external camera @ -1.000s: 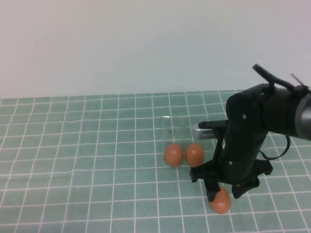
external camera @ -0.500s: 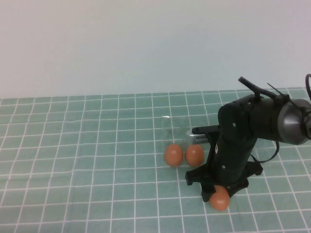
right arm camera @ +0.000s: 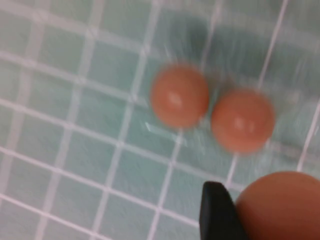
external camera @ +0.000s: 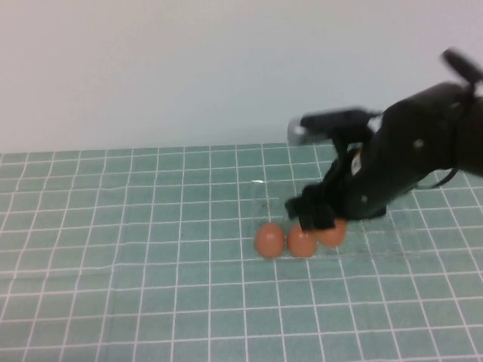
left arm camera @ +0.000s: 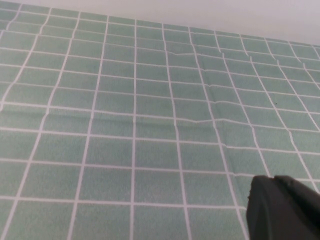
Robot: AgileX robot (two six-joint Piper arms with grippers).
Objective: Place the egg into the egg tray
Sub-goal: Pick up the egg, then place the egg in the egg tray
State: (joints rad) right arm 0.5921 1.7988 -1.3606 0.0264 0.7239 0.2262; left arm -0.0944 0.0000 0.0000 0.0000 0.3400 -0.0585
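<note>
My right gripper [external camera: 326,223] is shut on an orange-brown egg [external camera: 333,232], which it holds high above the table near the clear egg tray [external camera: 264,200]. In the high view the held egg appears just right of two matching eggs [external camera: 269,240] [external camera: 301,243] that sit side by side in the tray's near row. In the right wrist view the held egg [right arm camera: 282,205] fills the corner against one black finger [right arm camera: 216,212], with the two seated eggs [right arm camera: 179,96] [right arm camera: 242,120] beyond it. The held egg does not touch a cup. My left gripper [left arm camera: 280,207] is out of the high view, shut, above bare mat.
A green mat with a white grid [external camera: 136,249] covers the table. A plain pale wall [external camera: 151,68] rises behind it. The right arm's black body [external camera: 407,166] hangs over the tray's right part and hides it.
My right gripper has lifted the egg from the mat near the front edge and carried it back and left, toward the tray with the two seated eggs. Those two eggs have not moved.
</note>
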